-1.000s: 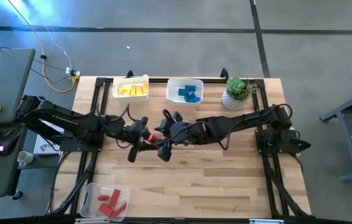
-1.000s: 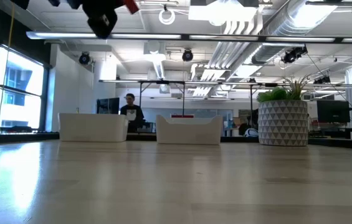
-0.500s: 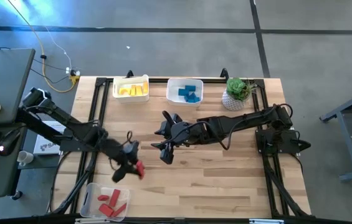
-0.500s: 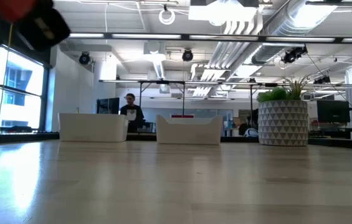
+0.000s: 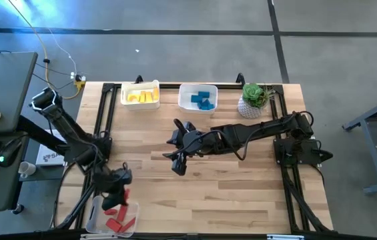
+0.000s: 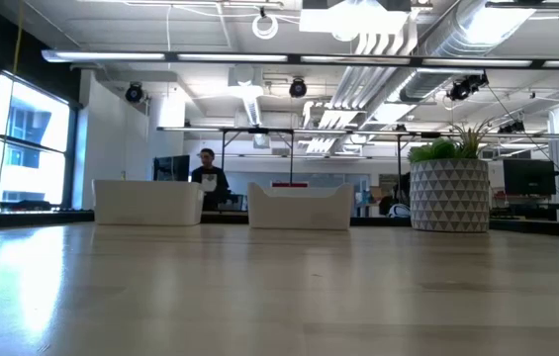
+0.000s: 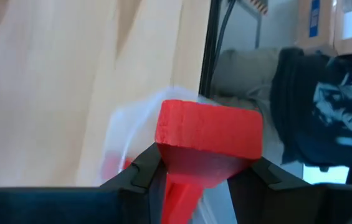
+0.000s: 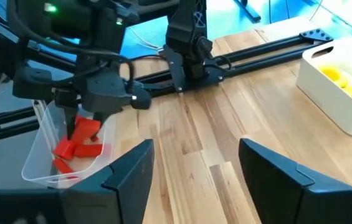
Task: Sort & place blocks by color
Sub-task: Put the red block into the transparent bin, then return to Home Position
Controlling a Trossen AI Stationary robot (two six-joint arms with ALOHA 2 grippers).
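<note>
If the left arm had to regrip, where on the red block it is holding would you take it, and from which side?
Grip the red block across its flat sides, where the left gripper already pinches it from both sides. The flat sides look easy to clamp. Come from above, since the clear bin sits underneath.

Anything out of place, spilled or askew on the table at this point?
Nothing stands out. Yellow blocks and blue blocks sit in their own white bins, red blocks in the clear bin. The left hand holds a red block above that bin. The right hand is open mid-table.
</note>
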